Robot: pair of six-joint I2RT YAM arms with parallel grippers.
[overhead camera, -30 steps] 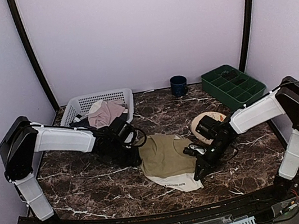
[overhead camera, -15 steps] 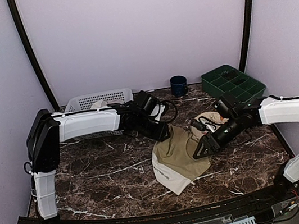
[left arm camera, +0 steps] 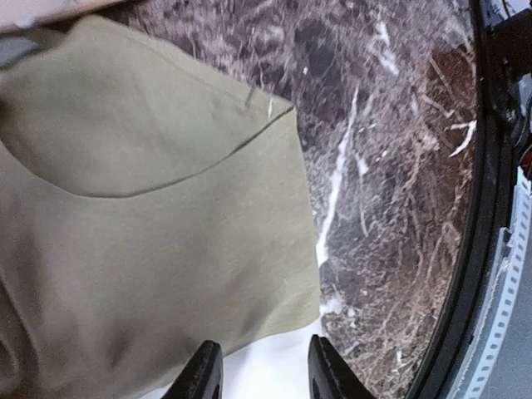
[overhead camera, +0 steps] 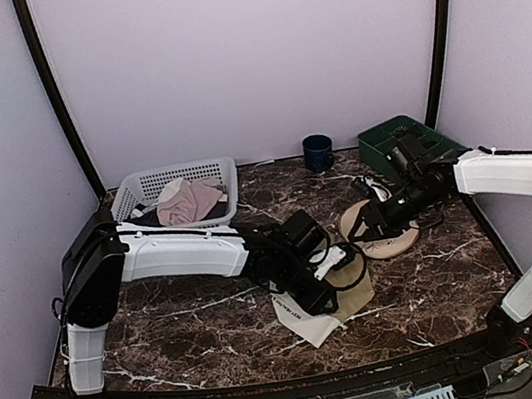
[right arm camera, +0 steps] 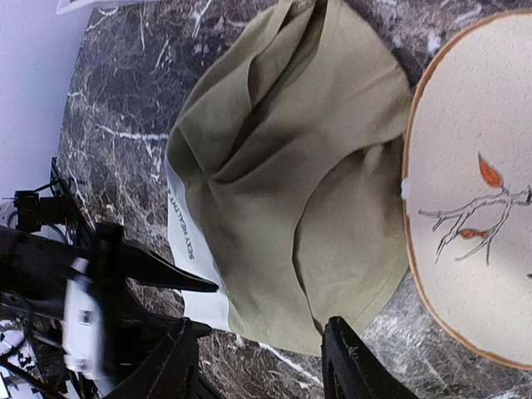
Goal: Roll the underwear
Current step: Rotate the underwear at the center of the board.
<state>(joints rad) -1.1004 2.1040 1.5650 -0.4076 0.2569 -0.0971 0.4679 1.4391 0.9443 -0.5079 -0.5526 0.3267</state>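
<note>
The underwear (overhead camera: 355,293) lies crumpled on the marble table, olive cloth with a cream waistband (overhead camera: 302,321) at the near left. My left gripper (overhead camera: 323,292) is open and low over the waistband edge; the left wrist view shows its fingers (left arm camera: 204,376) straddling cream band and olive cloth (left arm camera: 150,208). My right gripper (overhead camera: 368,223) is open and empty, raised by the plate's left edge. The right wrist view looks down on the underwear (right arm camera: 274,166), its lettered waistband (right arm camera: 184,241) and the left gripper (right arm camera: 189,304).
A round cream plate (overhead camera: 396,242) lies right of the underwear, touching its edge, as the right wrist view (right arm camera: 474,191) shows. A white basket (overhead camera: 143,190) holds a pink garment (overhead camera: 188,200) at the back left. A blue mug (overhead camera: 317,152) and green tray (overhead camera: 414,152) stand at the back.
My left arm swung from the cloth's far edge round to its near waistband side. My right gripper drew back and up towards the plate. The underwear now lies more bunched.
</note>
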